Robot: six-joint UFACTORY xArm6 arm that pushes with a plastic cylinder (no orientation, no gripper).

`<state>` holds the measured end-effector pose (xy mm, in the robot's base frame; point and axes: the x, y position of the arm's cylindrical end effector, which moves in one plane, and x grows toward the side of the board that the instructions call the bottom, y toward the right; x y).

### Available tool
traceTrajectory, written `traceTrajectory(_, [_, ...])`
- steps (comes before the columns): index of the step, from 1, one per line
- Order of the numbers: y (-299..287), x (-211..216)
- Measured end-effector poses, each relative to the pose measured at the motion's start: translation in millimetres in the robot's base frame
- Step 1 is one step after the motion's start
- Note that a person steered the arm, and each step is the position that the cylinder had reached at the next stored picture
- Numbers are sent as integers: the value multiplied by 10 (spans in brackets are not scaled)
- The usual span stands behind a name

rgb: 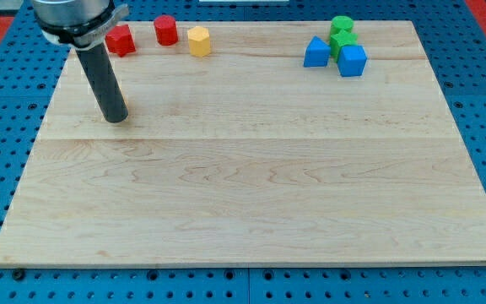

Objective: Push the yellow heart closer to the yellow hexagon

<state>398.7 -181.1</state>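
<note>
The yellow hexagon point(198, 40) sits near the view's top, left of centre, on the wooden board point(251, 186). My tip point(115, 117) rests on the board at the left, below and left of the hexagon. Only a thin yellowish sliver point(127, 103) shows at the rod's right edge, just above the tip. It may be the yellow heart; the rod hides the rest, so I cannot make out its shape.
A red block point(121, 40) and a red cylinder point(166, 30) lie left of the hexagon. At the top right, a blue triangle point(315, 52), a blue cube point(353, 61) and two green blocks point(341, 25) point(340, 44) are clustered together.
</note>
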Motion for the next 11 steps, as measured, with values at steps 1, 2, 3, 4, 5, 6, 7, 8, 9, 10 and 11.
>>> traceTrajectory(1, [-38, -173])
traceTrajectory(2, [74, -491])
traceTrajectory(3, [-117, -681])
traceTrajectory(4, [-452, -31])
traceTrajectory(5, [-694, 132])
traceTrajectory(6, [-1209, 80])
traceTrajectory(7, [-665, -306])
traceTrajectory(8, [-448, -492])
traceTrajectory(9, [-746, -452])
traceTrajectory(10, [-1234, -450])
traceTrajectory(11, [-669, -769])
